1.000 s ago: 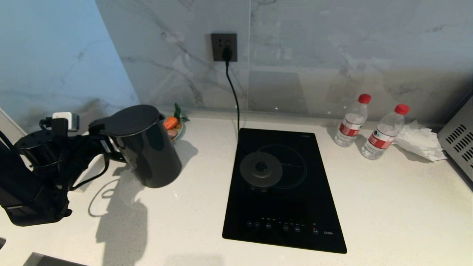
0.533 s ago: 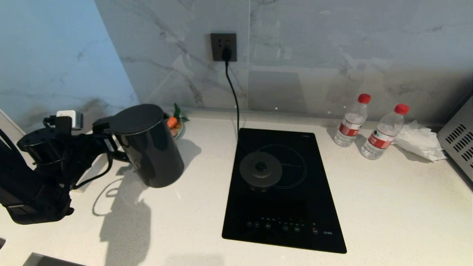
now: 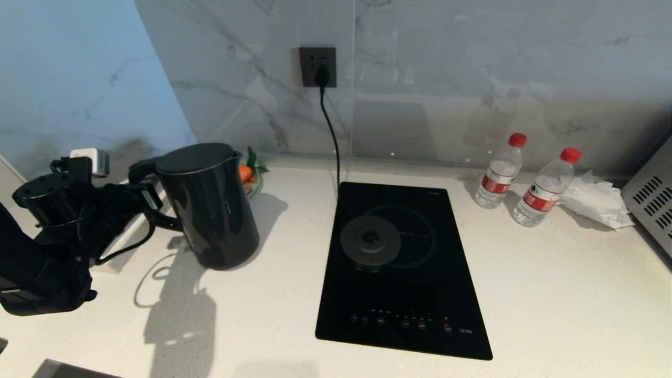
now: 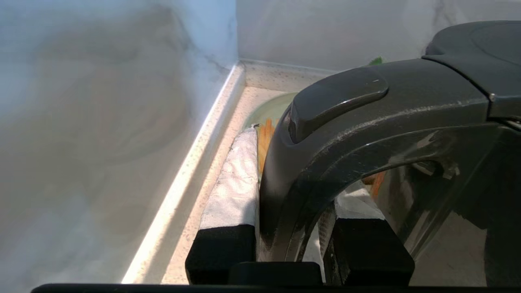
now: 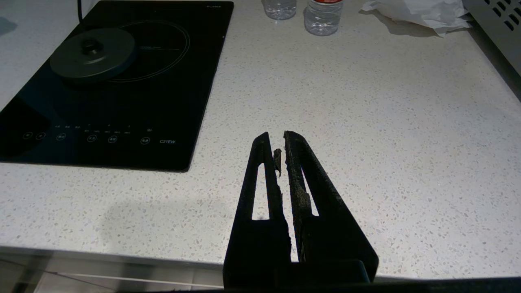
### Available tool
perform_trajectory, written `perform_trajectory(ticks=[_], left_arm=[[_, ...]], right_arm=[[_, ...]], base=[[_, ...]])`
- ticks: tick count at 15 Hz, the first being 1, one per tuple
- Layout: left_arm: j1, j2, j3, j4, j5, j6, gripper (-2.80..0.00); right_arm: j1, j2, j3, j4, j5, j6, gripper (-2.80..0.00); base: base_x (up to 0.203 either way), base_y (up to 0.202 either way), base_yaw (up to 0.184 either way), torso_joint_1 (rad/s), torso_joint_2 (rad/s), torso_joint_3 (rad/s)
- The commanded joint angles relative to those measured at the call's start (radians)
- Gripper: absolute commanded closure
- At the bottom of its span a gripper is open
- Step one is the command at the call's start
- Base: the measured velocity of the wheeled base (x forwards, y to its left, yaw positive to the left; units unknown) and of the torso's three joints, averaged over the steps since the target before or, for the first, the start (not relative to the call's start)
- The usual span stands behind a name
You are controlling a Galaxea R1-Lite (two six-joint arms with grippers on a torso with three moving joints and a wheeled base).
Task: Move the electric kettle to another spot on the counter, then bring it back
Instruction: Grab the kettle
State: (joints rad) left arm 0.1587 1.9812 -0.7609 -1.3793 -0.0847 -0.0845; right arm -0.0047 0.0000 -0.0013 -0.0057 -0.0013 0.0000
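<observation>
Left end effector (image 3: 153,202) grips kettle (image 3: 210,207) – upright

The electric kettle (image 3: 207,207) hides most of a small dish (image 3: 255,181) of orange food near the counter's (image 3: 551,294) back edge. A grey vented appliance (image 3: 651,202) at the counter's right end is cut off by the head view's edge. The cooktop's (image 3: 404,273) control symbols are too small to read.

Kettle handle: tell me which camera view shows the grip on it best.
The left wrist view. There the left gripper clamps the loop handle of the electric kettle, one pad on each side. The head view shows the whole kettle but the grip is hidden behind black arm parts. The right wrist view misses it.
</observation>
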Motion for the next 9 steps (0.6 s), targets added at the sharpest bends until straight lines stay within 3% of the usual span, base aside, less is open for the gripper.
perform_trajectory(ticks=[1,9], left_arm=[[0.001,-0.005,0.000,-0.009,-0.002,-0.001,0.00],[-0.010,-0.041,0.000,0.007,0.000,-0.016,0.00]], right_arm=[[0.001,0.000,0.001,0.000,0.000,0.000,0.00],[0.001,0.000,0.000,0.000,0.000,0.000,0.00]], base=[[0.000,0.000,0.000,0.000,0.00,0.000],[0.000,0.000,0.000,0.000,0.00,0.000]])
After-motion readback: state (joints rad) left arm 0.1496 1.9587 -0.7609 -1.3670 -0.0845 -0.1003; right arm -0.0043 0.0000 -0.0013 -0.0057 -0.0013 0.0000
